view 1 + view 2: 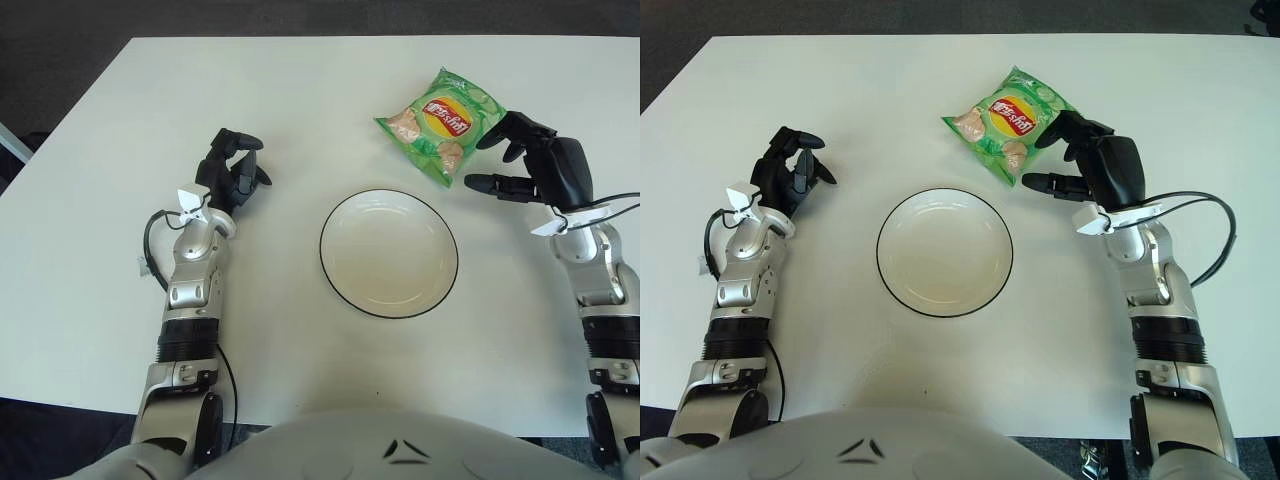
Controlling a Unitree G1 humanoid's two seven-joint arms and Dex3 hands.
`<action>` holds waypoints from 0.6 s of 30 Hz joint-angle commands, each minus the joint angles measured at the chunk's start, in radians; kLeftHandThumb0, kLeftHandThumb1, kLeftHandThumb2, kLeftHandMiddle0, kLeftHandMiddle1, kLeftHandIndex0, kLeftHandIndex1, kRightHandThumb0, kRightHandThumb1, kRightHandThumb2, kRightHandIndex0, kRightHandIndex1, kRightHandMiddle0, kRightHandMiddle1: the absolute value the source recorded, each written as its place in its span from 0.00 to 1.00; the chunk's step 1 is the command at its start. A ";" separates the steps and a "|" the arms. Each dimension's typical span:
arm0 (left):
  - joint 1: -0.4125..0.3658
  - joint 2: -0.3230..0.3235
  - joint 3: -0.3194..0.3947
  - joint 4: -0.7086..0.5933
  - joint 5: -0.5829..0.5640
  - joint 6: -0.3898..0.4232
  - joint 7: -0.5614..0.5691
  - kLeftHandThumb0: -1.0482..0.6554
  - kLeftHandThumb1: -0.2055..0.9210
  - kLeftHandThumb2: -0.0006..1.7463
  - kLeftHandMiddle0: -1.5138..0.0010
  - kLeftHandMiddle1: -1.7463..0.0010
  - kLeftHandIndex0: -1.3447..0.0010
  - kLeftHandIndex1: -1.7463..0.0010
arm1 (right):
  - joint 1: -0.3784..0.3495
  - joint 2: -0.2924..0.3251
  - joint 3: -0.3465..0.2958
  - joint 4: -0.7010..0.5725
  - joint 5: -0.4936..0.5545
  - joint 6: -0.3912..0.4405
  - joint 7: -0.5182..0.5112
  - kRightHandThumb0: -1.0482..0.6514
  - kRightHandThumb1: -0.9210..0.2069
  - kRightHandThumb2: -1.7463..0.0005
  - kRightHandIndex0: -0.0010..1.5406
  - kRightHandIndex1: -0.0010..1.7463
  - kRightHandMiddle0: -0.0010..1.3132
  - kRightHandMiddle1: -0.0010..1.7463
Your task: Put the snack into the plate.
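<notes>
Left eye view: green chip bag (441, 123) flat on white table (300, 100), beyond the rim of the empty plate (389, 253) toward the far right, apart from it. Right hand (535, 168) just beside the bag's right edge, fingers spread, grasping nothing. Left hand (230, 170) well left of plate, loosely curled, empty.

Right eye view: thumb and fingers (1045, 184) bracket the bag's near corner without clear contact. Best to close on the crimped edge, pinch firmly but not crush, lift clear, then carry over the plate centre.
</notes>
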 commanded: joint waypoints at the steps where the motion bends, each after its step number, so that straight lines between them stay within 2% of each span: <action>1: 0.081 -0.042 -0.011 0.057 0.002 -0.009 0.013 0.41 0.96 0.28 0.50 0.00 0.76 0.05 | -0.049 -0.057 0.034 0.044 -0.062 -0.013 -0.019 0.61 0.00 0.85 0.36 0.80 0.25 0.79; 3: 0.081 -0.042 -0.012 0.056 0.002 -0.008 0.015 0.41 0.96 0.27 0.50 0.00 0.76 0.05 | -0.073 -0.082 0.049 0.071 -0.084 -0.029 -0.030 0.61 0.00 0.82 0.32 0.81 0.22 0.83; 4: 0.081 -0.042 -0.012 0.056 0.003 -0.008 0.016 0.41 0.97 0.27 0.50 0.00 0.76 0.05 | -0.083 -0.091 0.056 0.083 -0.093 -0.036 -0.037 0.57 0.00 0.82 0.31 0.74 0.23 0.85; 6: 0.081 -0.042 -0.012 0.057 0.003 -0.007 0.017 0.41 0.97 0.27 0.49 0.00 0.76 0.05 | -0.104 -0.105 0.069 0.106 -0.101 -0.047 -0.047 0.48 0.00 0.81 0.32 0.51 0.26 0.87; 9: 0.080 -0.042 -0.012 0.059 0.005 -0.008 0.019 0.41 0.97 0.27 0.48 0.00 0.76 0.05 | -0.143 -0.124 0.087 0.145 -0.095 -0.066 -0.042 0.43 0.00 0.80 0.33 0.38 0.27 0.89; 15: 0.080 -0.041 -0.015 0.067 0.012 -0.019 0.027 0.41 0.96 0.27 0.45 0.00 0.76 0.06 | -0.216 -0.162 0.121 0.203 -0.053 -0.096 0.024 0.41 0.00 0.80 0.31 0.31 0.28 0.89; 16: 0.080 -0.041 -0.016 0.069 0.013 -0.022 0.028 0.41 0.96 0.27 0.45 0.00 0.76 0.06 | -0.224 -0.167 0.126 0.207 -0.044 -0.096 0.042 0.40 0.00 0.82 0.30 0.28 0.25 0.81; 18: 0.080 -0.041 -0.017 0.071 0.014 -0.026 0.029 0.41 0.96 0.28 0.45 0.00 0.75 0.06 | -0.237 -0.177 0.135 0.213 -0.032 -0.100 0.072 0.36 0.00 0.89 0.30 0.14 0.25 0.49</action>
